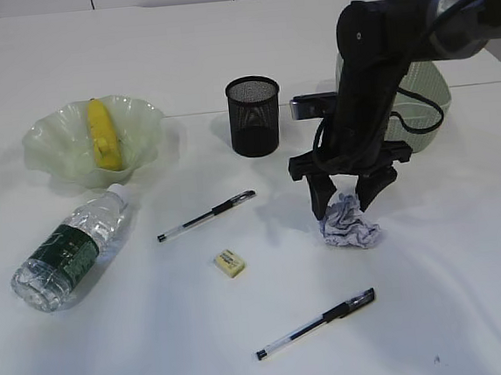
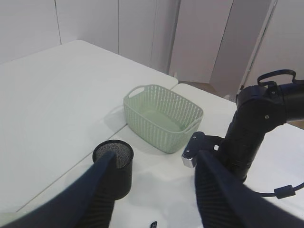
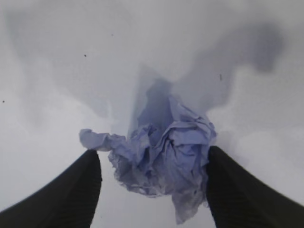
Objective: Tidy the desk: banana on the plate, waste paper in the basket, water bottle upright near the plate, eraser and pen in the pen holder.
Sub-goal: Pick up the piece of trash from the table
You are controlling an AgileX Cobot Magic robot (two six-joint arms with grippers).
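The right gripper (image 1: 348, 198) hangs spread, fingers straddling the waste paper (image 1: 350, 223) directly beneath it; contact seems not yet made. The basket (image 1: 419, 107) sits just behind, farther right.

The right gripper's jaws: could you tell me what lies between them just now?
The crumpled waste paper sits between the open jaws of the right gripper, shown best in the right wrist view; the exterior view agrees.
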